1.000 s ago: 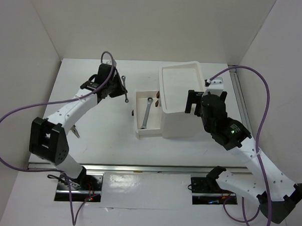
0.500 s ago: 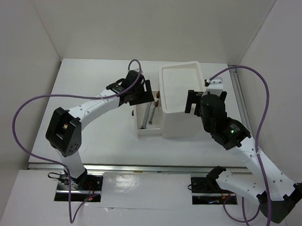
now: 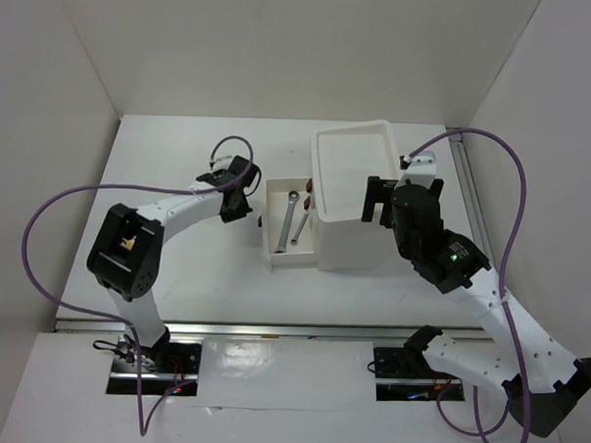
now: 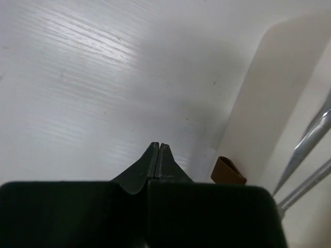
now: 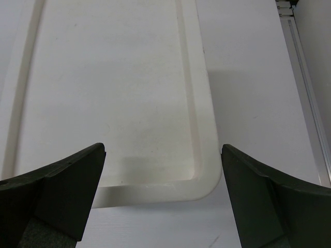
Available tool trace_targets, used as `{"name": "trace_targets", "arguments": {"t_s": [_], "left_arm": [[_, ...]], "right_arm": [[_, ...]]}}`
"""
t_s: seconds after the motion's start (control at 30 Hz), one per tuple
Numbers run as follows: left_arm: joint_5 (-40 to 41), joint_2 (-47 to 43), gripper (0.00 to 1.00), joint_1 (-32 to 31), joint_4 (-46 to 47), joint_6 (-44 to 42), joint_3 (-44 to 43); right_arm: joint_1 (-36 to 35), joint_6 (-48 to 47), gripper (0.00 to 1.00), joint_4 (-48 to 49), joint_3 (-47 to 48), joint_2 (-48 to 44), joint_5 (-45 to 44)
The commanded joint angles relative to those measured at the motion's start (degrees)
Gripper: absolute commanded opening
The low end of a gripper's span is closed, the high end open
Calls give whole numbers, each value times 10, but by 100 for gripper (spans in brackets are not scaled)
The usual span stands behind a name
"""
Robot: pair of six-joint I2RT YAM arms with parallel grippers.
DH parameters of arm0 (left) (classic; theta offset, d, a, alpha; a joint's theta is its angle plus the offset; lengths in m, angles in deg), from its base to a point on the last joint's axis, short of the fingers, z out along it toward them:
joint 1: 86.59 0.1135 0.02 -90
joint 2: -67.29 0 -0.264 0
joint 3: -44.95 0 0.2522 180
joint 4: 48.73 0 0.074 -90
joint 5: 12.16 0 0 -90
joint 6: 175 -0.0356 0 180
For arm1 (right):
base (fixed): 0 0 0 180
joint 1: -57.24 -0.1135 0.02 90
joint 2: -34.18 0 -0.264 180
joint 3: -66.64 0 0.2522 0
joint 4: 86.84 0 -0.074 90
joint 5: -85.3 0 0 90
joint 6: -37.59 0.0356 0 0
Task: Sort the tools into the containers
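The white container unit [image 3: 350,150] stands mid-table with one drawer [image 3: 272,242] slid out to the left. Two silver wrenches [image 3: 288,221] [image 3: 301,230] lie side by side in that drawer; they show as bright bars [image 4: 312,140] at the right edge of the left wrist view. My left gripper [image 3: 241,205] [image 4: 157,147] is shut and empty, low over the table just left of the drawer's brown handle [image 4: 227,172]. My right gripper [image 3: 375,199] [image 5: 163,151] hangs open above the near right corner of the top tray [image 5: 202,178], holding nothing.
Two more brown drawer handles [image 3: 307,196] show on the unit's left face. A metal rail [image 5: 302,72] runs along the table's right side. White walls enclose the table on three sides.
My left gripper carried a second wrench from the far left to the open drawer, let it go there, then pulled back to the left and shut. The right arm has not moved.
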Motion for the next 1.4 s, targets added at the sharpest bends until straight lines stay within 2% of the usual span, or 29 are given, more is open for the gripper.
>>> {"name": "trace_targets", "arguments": {"t_s": [0.0,0.1,0.13,0.17,0.3,0.4,0.6,0.77,0.83,0.9,1.0,1.03,1.07,1.1,1.13,1.17,1.23,1.27,1.3,1.33,1.37], "left_arm": [[-35,23,0,-4,88,-48,14],[-115,23,0,-4,157,-79,36],[-152,23,0,-4,220,-93,45],[-207,23,0,-4,237,-93,52],[-289,37,0,-19,302,-116,50],[-353,59,0,-34,355,-97,41],[-400,100,0,-87,427,-37,29],[-438,113,0,-97,470,-12,45],[-433,107,3,-97,477,-12,53],[-481,99,7,-84,516,-12,76],[-504,84,15,-59,540,3,109],[-497,75,17,-52,532,3,120],[-476,63,25,-45,503,3,126],[-397,50,38,-28,454,3,116],[-328,26,49,-19,271,28,97],[-220,11,59,-11,200,34,72],[-124,-50,73,9,71,45,66],[-88,-72,78,16,39,45,66],[-47,-90,78,36,11,45,54],[-31,-107,84,48,-17,45,49],[-25,-133,84,62,-64,39,44]], "right_arm": [[-6,5,100,13,1,4,-2],[-6,0,100,13,1,4,-2],[-6,0,100,13,1,4,4],[-6,0,100,6,1,10,5],[-6,5,100,-14,12,25,-1],[-6,10,100,-14,12,30,5],[-6,10,100,-3,12,30,12],[-6,10,100,-3,12,30,12],[-6,10,100,2,7,30,12],[-6,10,100,8,0,19,23],[-6,5,100,30,-14,6,34],[-6,5,100,30,-14,6,34],[-6,5,100,30,-14,6,34],[-6,5,100,30,-9,0,26],[-6,5,100,30,-9,0,26],[-6,-1,100,22,5,-9,20],[-6,-8,100,22,19,-17,30],[-6,-8,100,30,26,-23,30],[-6,-16,100,35,38,-35,49],[-6,-16,100,41,44,-40,57],[-11,-22,100,48,50,-46,63]]}}
